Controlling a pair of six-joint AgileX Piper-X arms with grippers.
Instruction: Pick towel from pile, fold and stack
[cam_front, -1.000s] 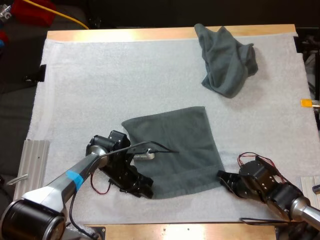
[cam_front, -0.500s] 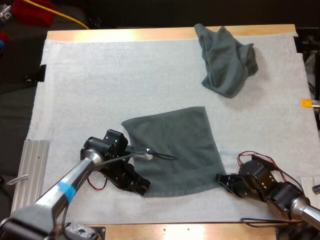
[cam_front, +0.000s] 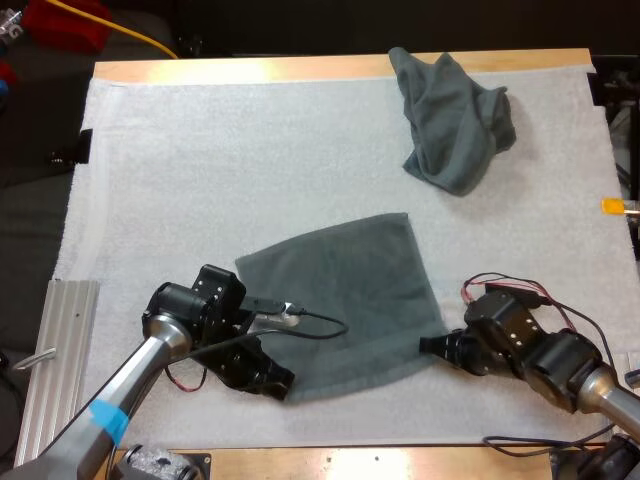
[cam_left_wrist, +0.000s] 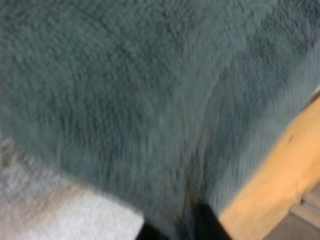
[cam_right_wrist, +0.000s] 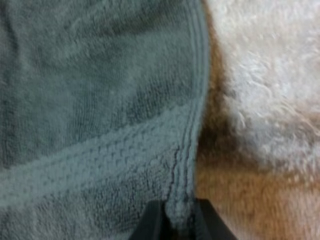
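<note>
A dark grey-green towel (cam_front: 345, 295) lies spread flat on the white mat (cam_front: 200, 170), near the front middle. My left gripper (cam_front: 281, 380) is at its near left corner; in the left wrist view the cloth (cam_left_wrist: 130, 100) bunches down into the dark fingers (cam_left_wrist: 210, 225), which are shut on it. My right gripper (cam_front: 430, 345) is at the near right corner, and its fingers (cam_right_wrist: 152, 222) pinch the towel's hemmed edge (cam_right_wrist: 187, 150) from both sides. A second, crumpled towel (cam_front: 455, 120) sits at the back right of the mat.
A ribbed metal rail (cam_front: 58, 340) lies off the mat's left edge. The wooden table edge (cam_front: 350, 465) runs close in front of both grippers. Bare mat spreads across the back left and the middle.
My left gripper has risen, and the towel's left side has barely shifted. My right gripper has lifted the towel's near right corner.
</note>
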